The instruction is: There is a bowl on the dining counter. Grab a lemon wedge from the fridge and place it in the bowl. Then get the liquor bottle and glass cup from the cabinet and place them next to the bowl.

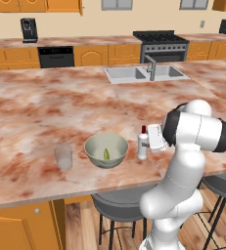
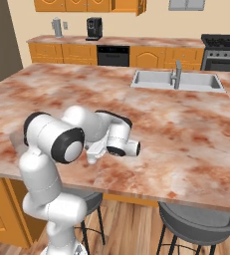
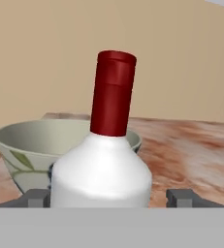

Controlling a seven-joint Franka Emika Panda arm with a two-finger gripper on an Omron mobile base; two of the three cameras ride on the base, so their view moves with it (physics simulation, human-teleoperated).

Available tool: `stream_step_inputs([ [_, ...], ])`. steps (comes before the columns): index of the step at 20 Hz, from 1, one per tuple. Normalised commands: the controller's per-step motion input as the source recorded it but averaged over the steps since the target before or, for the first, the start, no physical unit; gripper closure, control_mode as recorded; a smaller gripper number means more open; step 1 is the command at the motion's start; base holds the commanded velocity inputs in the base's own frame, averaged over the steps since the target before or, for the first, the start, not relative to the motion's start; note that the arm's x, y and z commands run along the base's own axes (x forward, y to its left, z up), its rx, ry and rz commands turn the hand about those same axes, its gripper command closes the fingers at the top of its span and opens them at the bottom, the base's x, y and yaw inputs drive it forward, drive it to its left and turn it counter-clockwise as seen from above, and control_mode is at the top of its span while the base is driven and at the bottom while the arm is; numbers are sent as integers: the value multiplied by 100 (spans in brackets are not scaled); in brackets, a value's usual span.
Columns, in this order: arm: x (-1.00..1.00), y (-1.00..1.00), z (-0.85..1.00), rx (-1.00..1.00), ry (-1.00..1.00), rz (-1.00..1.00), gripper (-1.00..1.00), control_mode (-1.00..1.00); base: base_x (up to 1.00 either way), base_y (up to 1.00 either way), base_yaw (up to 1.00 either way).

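Note:
The bowl point(image 1: 93, 147) stands near the front edge of the dining counter point(image 1: 46, 107), with the green-yellow lemon wedge point(image 1: 106, 154) lying inside it. Just left of the bowl stands the clear glass cup point(image 1: 63, 157). Upright on the counter at the bowl's right is the liquor bottle point(image 1: 143, 145), white with a red cap. My gripper point(image 1: 147, 141) reaches in level from the right and brackets the bottle's body. In the hand view the bottle point(image 3: 101, 179) sits between the fingertips point(image 3: 181, 197), with a gap on the right side and the bowl point(image 3: 26, 145) behind it. The gripper point(image 3: 108, 197) is open.
A sink with a faucet point(image 1: 146, 73) is set into the counter's far side. Dark stools point(image 1: 117, 205) stand under the near edge beside my base. The back wall holds a stove point(image 1: 161, 44), a coffee machine point(image 1: 29, 29) and wooden cabinets.

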Motion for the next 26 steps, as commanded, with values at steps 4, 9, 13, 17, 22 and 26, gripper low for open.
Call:
stream_step_inputs([
  [4, -4, -7, 11, 0, -2, 0, -100, -100, 0, 0, 0],
  [9, 0, -22, 22, 0, 0, -1, -100, -100, 0, 0, 0],
  [13, -9, -38, 37, 0, 0, -1, -100, -100, 0, 0, 0],
  [17, -30, -26, 51, 1, -4, -3, -100, -100, 0, 0, 0],
  [22, -42, -7, 58, 1, -5, -5, -100, -100, 0, 0, 0],
  [26, -49, 4, 74, 0, -9, -8, -100, -100, 0, 0, 0],
])
